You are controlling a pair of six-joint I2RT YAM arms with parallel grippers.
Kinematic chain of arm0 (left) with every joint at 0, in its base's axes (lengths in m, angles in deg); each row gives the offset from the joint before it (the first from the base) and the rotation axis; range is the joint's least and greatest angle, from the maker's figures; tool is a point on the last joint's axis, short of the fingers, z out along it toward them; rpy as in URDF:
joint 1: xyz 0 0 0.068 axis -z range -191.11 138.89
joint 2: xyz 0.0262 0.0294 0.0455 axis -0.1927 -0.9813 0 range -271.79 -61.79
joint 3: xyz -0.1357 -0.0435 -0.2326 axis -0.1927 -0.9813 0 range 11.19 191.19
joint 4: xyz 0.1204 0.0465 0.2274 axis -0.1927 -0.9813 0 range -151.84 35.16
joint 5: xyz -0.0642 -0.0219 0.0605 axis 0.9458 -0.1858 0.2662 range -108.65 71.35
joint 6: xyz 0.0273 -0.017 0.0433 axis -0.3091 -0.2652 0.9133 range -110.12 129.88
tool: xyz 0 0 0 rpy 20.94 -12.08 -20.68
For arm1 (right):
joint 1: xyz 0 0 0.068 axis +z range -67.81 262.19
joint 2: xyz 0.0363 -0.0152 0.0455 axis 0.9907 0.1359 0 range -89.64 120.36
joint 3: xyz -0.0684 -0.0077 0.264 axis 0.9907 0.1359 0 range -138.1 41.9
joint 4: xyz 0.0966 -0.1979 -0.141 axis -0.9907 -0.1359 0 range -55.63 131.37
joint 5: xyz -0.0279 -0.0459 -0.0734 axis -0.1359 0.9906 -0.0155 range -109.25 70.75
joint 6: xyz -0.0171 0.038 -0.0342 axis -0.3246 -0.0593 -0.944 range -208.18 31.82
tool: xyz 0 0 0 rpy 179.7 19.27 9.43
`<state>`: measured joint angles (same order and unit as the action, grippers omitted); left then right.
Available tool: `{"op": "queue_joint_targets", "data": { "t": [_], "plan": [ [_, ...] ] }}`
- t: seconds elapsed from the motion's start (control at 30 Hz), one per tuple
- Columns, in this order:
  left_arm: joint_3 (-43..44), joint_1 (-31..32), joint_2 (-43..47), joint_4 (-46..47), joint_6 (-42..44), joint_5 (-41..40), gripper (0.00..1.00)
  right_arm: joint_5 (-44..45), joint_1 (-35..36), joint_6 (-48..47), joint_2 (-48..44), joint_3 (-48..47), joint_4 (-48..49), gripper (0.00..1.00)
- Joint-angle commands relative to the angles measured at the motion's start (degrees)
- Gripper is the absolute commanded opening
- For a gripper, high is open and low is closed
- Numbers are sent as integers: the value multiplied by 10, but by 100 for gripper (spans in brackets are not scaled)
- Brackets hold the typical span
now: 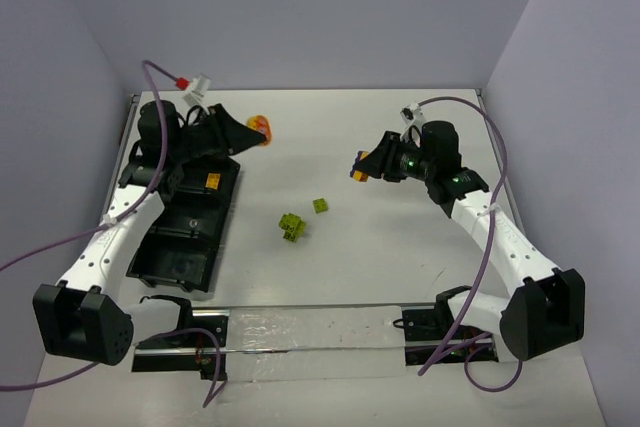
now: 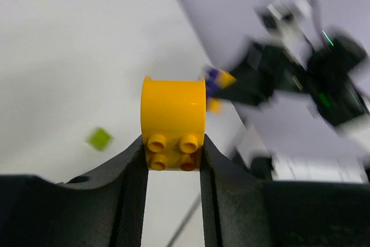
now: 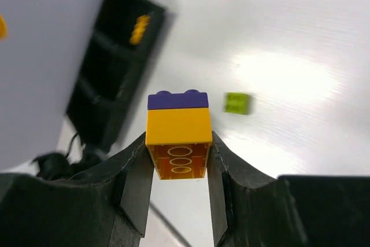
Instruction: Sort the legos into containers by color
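Note:
My left gripper (image 1: 252, 134) is shut on an orange-yellow brick (image 2: 173, 122), held in the air just right of the black tray's far end (image 1: 228, 209). My right gripper (image 1: 362, 169) is shut on a clump (image 3: 177, 134): an orange-yellow brick with a blue-purple brick stuck on top, held above the table at centre right. A small lime-green brick (image 1: 320, 206) and a lime-green clump (image 1: 292, 227) lie on the table between the arms. One orange-yellow brick (image 1: 213, 184) lies in a far compartment of the tray; it also shows in the right wrist view (image 3: 139, 29).
The long black tray lies along the left side of the white table, its nearer compartments (image 1: 178, 255) dark. A clear strip on a rail (image 1: 310, 332) runs across the near edge. Purple cables arc over both arms. Grey walls enclose the table.

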<state>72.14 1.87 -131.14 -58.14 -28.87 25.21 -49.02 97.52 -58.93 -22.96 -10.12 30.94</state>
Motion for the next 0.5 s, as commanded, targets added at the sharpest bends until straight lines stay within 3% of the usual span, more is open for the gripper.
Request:
{"op": "queue_joint_targets", "data": {
  "t": [0.0, 0.07, 0.13, 0.27, 0.47],
  "plan": [
    [28, -26, 18, -197, -69, -385, 0, 139, 0, -3, -37, 7, -28, 0],
    [45, -31, 2, -267, -113, -545, 0, 137, 0, -2, -33, 4, -28, 0],
    [55, -35, -15, -314, -131, -623, 0, 133, 0, -5, -30, 0, -31, 0],
    [63, -40, -45, -332, -142, -669, 0, 126, 0, -13, -23, -5, -34, 0],
    [34, -43, -64, -287, -149, -683, 0, 119, 0, -9, -18, -8, -35, 0]
  ]
}}
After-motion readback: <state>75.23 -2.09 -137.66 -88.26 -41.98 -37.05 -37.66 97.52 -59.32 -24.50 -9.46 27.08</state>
